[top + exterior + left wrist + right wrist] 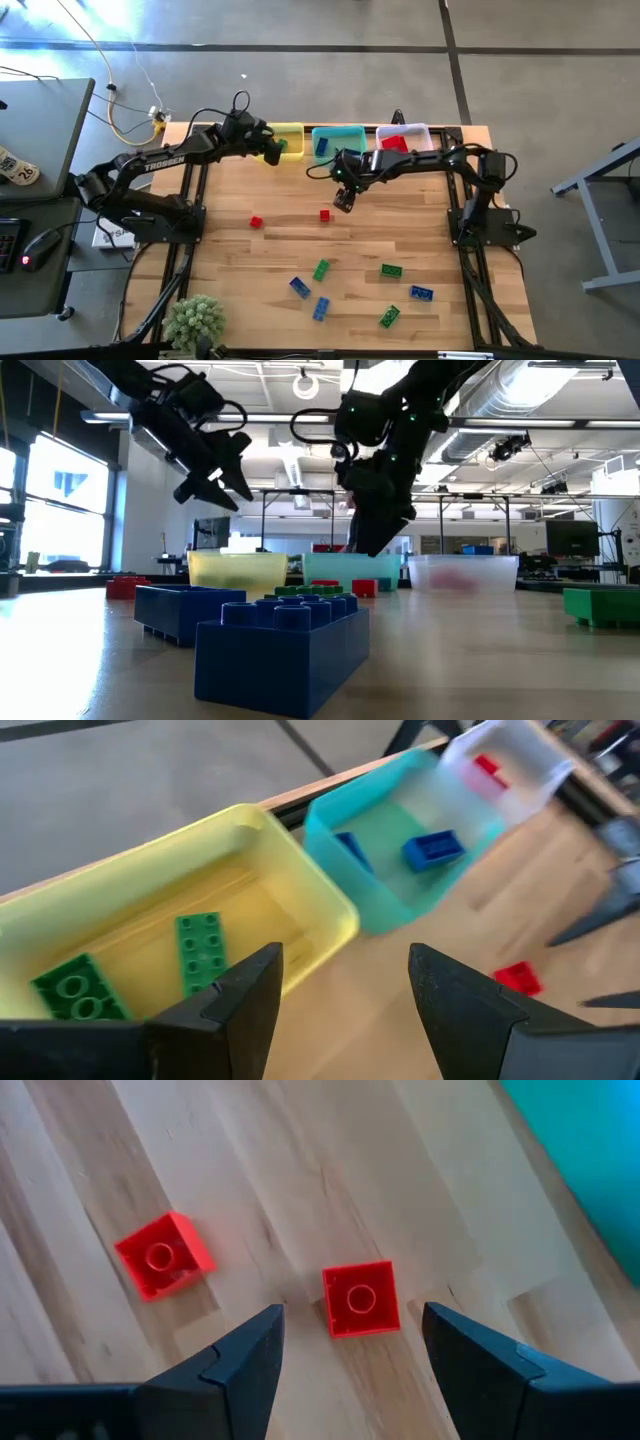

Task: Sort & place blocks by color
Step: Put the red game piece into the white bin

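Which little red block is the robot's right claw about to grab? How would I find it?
Start at the teal bin in the middle of the row at the table's far edge. Just in front hangs the open right gripper. Two red blocks lie there; it's the one framed between the fingers, nearer the bin, not the other off to the side.

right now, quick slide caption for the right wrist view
Open right gripper poised above a red block, a second red block beside it.

The setting is an open-plan robotics lab or workshop. Indicators: exposed ceiling ducts (560, 390) and pendant lights (306, 382) overhead; a polished concrete floor (330, 60); a wooden table (280, 250) framed by a black metal rig; a side desk (35, 120) with a mouse (42, 245); monitors (572, 538) and further workbenches in the background.
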Motion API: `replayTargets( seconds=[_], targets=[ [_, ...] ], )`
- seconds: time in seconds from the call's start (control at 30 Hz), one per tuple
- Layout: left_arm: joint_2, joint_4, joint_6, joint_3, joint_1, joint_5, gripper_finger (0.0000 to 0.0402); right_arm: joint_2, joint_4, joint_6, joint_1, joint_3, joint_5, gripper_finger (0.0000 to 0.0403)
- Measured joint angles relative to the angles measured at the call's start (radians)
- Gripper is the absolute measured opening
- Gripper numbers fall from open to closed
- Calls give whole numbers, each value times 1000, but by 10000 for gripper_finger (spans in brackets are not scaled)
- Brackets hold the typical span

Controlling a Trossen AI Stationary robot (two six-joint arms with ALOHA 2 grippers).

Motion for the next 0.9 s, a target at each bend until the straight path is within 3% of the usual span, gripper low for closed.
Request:
replayTargets(
  seconds=[0.2,0.4,0.77,0.9],
  targets=[
    [-42,-1,-56,0,-60,0,207,50,19,-38,-1,0,7,226],
    [-55,-2,-69,0,-109,0,207,105,55,-38,-4,0,88,226],
    [-55,-15,-87,0,-152,0,207,163,76,-35,-34,1,34,226],
    [-55,-48,-87,0,-162,-8,207,164,78,-26,-33,2,27,197]
  ],
)
